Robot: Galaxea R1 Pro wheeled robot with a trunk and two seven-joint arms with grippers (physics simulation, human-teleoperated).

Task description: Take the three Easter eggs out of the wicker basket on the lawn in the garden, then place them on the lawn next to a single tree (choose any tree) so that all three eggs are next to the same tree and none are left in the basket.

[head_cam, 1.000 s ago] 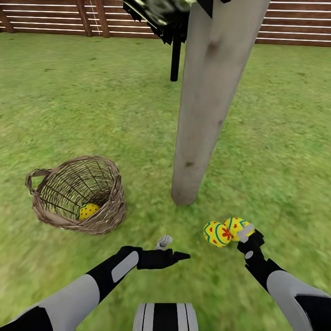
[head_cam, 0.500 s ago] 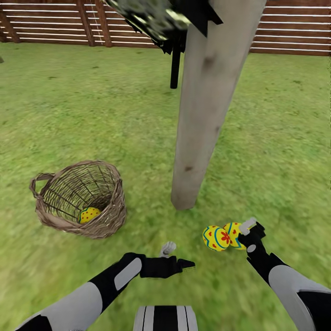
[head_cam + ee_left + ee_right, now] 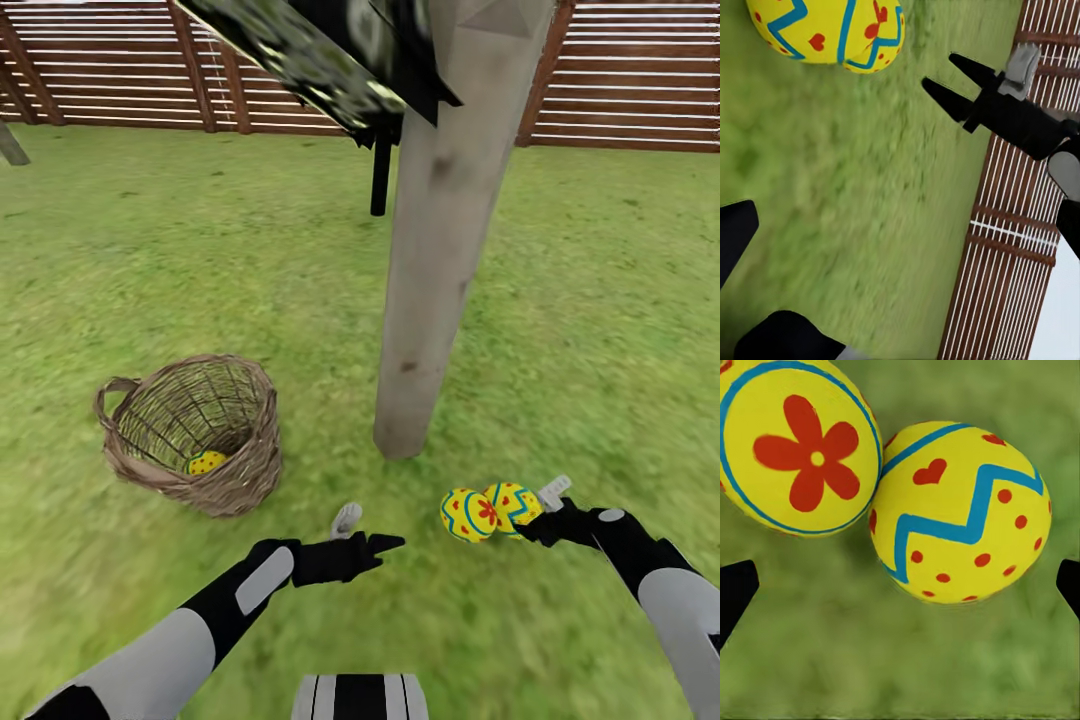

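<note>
Two Easter eggs (image 3: 468, 514) (image 3: 512, 505) lie touching on the lawn (image 3: 250, 270) just in front of the pale tree (image 3: 430, 290) trunk. They show close up in the right wrist view, one with a red flower (image 3: 799, 446) and one with a blue zigzag (image 3: 960, 514). My right gripper (image 3: 541, 511) is open right beside the zigzag egg, its fingertips wide apart and not clamping it. The wicker basket (image 3: 240, 482) stands left of the trunk, with a third egg (image 3: 207, 462) at its bottom. My left gripper (image 3: 366, 531) hovers open and empty over the grass between basket and eggs.
A brown slatted fence (image 3: 640, 80) closes the garden at the back. A thin black trunk (image 3: 380, 175) stands behind the pale one, with dark foliage (image 3: 320, 50) overhead. Grass stretches open to the left and right of the tree.
The whole view has tilted up and shifted. My right gripper has drawn back to the right from the zigzag egg, which stays on the grass. The left gripper has barely moved.
</note>
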